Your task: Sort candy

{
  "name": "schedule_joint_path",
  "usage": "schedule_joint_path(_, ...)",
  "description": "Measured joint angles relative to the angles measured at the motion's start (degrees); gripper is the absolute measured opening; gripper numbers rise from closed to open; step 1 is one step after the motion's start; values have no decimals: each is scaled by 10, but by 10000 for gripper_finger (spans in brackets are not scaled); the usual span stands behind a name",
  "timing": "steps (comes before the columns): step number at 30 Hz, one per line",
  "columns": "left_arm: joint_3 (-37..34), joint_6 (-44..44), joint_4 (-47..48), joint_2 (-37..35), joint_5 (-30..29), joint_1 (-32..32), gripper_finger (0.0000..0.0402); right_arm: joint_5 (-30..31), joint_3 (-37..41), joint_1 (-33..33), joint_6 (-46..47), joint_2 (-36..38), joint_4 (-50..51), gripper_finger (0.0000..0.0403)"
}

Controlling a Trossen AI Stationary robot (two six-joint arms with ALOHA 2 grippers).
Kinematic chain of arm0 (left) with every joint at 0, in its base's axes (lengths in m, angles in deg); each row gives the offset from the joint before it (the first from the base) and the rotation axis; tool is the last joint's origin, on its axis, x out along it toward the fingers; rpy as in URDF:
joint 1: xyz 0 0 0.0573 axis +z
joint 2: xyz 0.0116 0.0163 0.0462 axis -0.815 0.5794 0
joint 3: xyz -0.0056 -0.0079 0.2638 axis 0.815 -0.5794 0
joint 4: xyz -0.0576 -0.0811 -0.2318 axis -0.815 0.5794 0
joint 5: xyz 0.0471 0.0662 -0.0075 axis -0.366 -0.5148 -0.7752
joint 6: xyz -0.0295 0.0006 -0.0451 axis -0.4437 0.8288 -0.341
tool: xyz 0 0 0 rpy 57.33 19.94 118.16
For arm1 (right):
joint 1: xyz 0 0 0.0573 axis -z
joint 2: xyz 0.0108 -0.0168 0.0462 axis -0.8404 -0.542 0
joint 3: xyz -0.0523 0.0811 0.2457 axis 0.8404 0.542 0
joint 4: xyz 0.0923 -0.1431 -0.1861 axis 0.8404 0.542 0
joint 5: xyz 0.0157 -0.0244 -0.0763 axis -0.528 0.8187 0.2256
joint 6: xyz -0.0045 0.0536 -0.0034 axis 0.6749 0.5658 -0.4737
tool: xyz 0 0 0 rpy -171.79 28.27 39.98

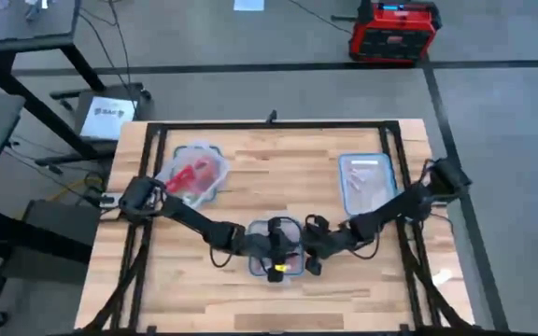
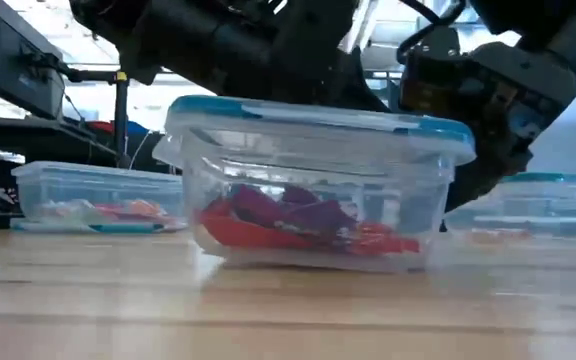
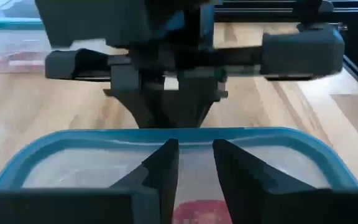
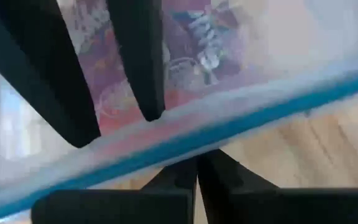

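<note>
A clear tub with a blue-rimmed lid [image 1: 276, 250] stands at the middle of the table's near half. It holds red and purple candy [image 2: 298, 225]. My left gripper [image 3: 196, 146] reaches over the tub's top from the left, fingers apart, tips close to the lid's right rim [image 3: 185, 132]. My right gripper [image 4: 197, 158] comes in from the right, shut, with its tips at that same rim [image 4: 278, 102]. A second tub with red candy [image 1: 194, 173] rests at the far left. A third with pale pink pieces [image 1: 367, 182] rests at the far right. My left gripper's fingers [image 4: 135, 68] lie low over the lid, pointing toward the table's right side and slanting down. Whether they rest on the lid I cannot tell. My right gripper's shut tips [image 3: 173, 121] meet the outer edge of the lid's right rim [image 4: 185, 149], slanting down from the right. The rim hides the exact spot.
Black frame rails [image 1: 157, 140] run along the table's far, left and right sides. Bare wood [image 1: 278, 303] lies between the middle tub and the near edge. A red box [image 1: 392, 30] stands on the floor beyond the table.
</note>
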Motion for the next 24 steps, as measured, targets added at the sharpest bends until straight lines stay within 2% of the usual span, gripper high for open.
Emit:
schedule_joint_path(3, 0, 5, 2, 0, 0, 1, 93, -2, -7, 0, -9, 11, 35, 0)
schedule_joint_path(6, 4, 17, -9, -2, -5, 2, 93, 7, -12, -5, 1, 46, 128, 0)
schedule_joint_path(14, 50, 23, 32, -2, -7, -3, 93, 66, -15, -30, 2, 182, 266, 0)
schedule_joint_path(18, 111, 52, 181, -28, -6, -13, 93, 86, -15, -42, -29, 250, 254, 0)
schedule_joint_path(21, 176, 44, 362, -56, -4, -25, 93, 113, -15, -52, -72, 271, 181, 0)
schedule_joint_path(24, 237, 6, 539, -96, -21, -46, 93, 116, -14, -50, -124, 254, 84, 0)
